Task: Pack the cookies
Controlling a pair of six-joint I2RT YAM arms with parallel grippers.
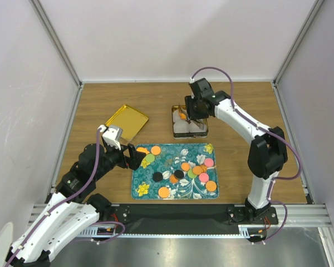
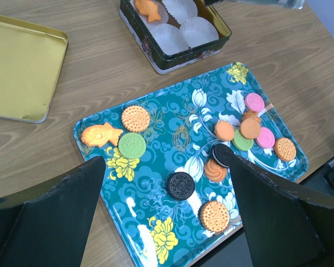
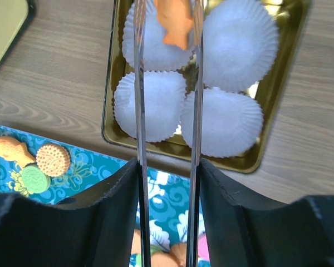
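Packed: one orange fish-shaped cookie (image 3: pixel 175 25), lying in the far-left paper cup (image 3: pixel 156 58) of the tin (image 3: pixel 110 83). Other cups in view: bare.
Left to pack: a dozen or so cookies (image 2: pixel 250 130), loose on the teal tray (image 1: pixel 175 192) on the table (image 1: pixel 100 100).
My right hand (image 1: pixel 182 115): over the tin, fingers spread either side of the fish cookie, not pinching it as far as I can tell.
My left hand (image 1: pixel 134 158): spread wide, holding nothing, above the tray's left end, with cookies just beyond it.

The right wrist view's top edge cuts off the fish-shaped cookie (image 3: pixel 175 25) and the fingertips of the right gripper (image 3: pixel 167 4), so contact cannot be told. From above, that gripper hides part of the tin (image 1: pixel 190 134); the left wrist view crops the gold lid (image 2: pixel 22 67).
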